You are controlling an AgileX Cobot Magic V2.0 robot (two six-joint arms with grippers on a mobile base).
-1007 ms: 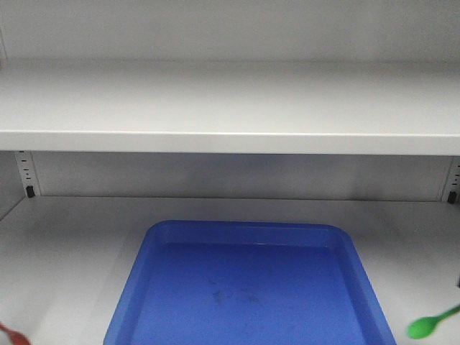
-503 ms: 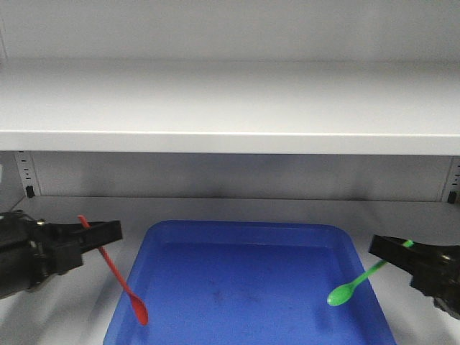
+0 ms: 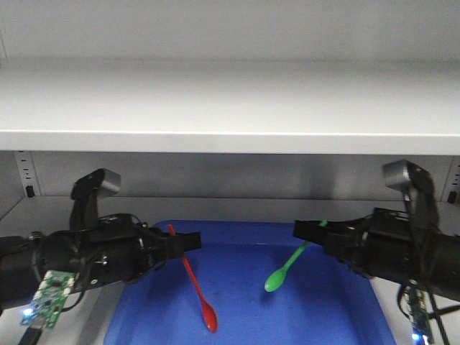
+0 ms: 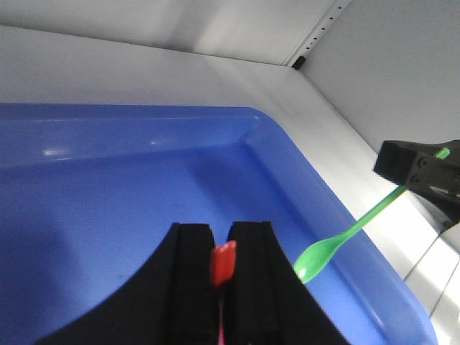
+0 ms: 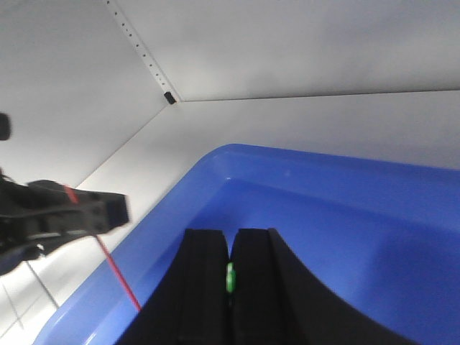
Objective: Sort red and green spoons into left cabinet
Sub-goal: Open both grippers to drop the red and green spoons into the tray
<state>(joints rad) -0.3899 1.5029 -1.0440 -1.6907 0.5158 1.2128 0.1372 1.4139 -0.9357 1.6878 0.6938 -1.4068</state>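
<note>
Both arms reach into the white cabinet (image 3: 230, 108), above a blue tray (image 3: 251, 226). My left gripper (image 3: 188, 242) is shut on the handle end of the red spoon (image 3: 192, 277), which hangs bowl-down over the tray's left half. In the left wrist view the red handle tip (image 4: 223, 262) shows pinched between the black fingers (image 4: 190, 251). My right gripper (image 3: 305, 230) is shut on the handle end of the green spoon (image 3: 291, 260), whose bowl slants down to the left over the tray's middle. The right wrist view shows a green sliver (image 5: 230, 277) between its pads.
The blue tray (image 4: 251, 118) fills most of the lower shelf, with bare white board (image 3: 57, 230) left and right of it. An upper shelf board spans the view overhead. Perforated rails (image 3: 27, 172) with black pegs stand at the back corners.
Both arms have come in from the sides toward the middle, carrying their spoons. The red and green spoons now hang over the tray, closer together than before.
</note>
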